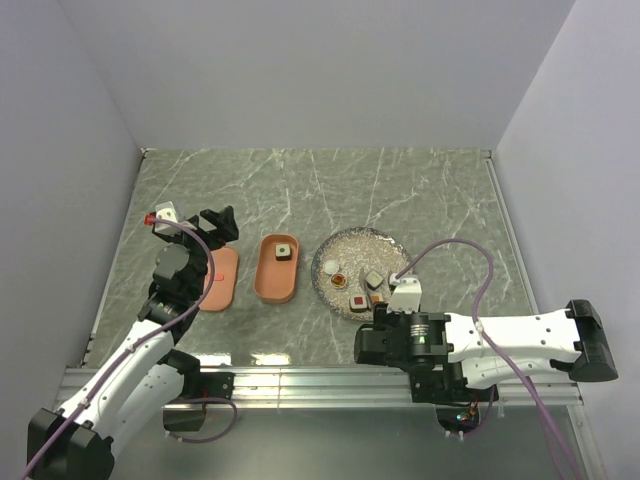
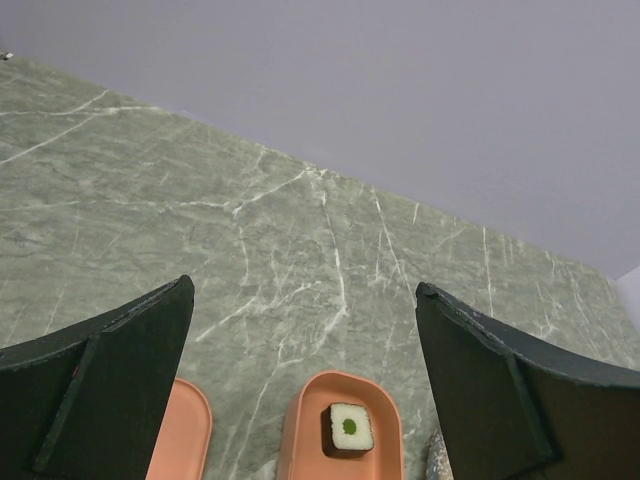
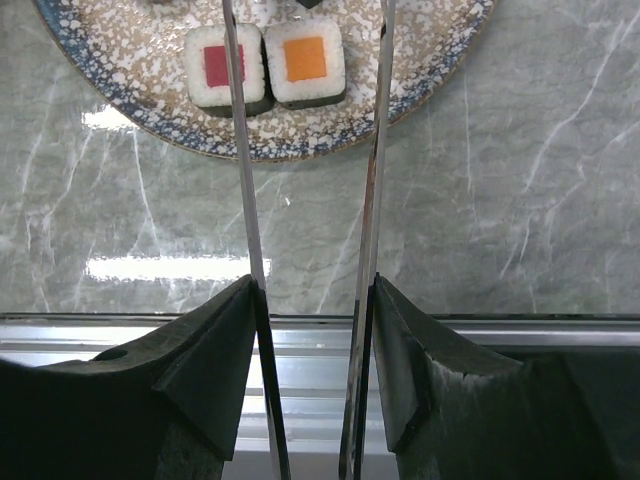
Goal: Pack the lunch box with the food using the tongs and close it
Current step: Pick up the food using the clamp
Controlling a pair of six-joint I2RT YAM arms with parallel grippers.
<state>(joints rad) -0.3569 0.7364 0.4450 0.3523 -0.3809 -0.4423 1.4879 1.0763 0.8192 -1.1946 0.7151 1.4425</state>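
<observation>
The salmon-orange lunch box [image 1: 277, 272] [image 2: 300, 440] lies left of the plate with one green-centred piece of food [image 1: 284, 250] [image 2: 350, 428] in it. Its lid [image 1: 222, 278] [image 2: 185, 440] lies flat to its left. My left gripper [image 1: 218, 225] [image 2: 303, 285] hovers open and holds nothing, above the lid and box. My right gripper [image 1: 380, 325] [image 3: 312, 282] holds the tongs [image 3: 243, 180], whose two arms stand apart and reach over the plate. An orange-centred piece [image 3: 306, 62] lies between the arms, and the left arm crosses a red-centred piece [image 3: 224, 67]. The tong tips are out of view.
The speckled round plate [image 1: 360, 245] [image 3: 130, 80] carries several more food pieces [image 1: 375, 280]. A metal rail [image 1: 300, 378] [image 3: 300, 340] runs along the table's near edge under the right gripper. Grey walls enclose the table on three sides.
</observation>
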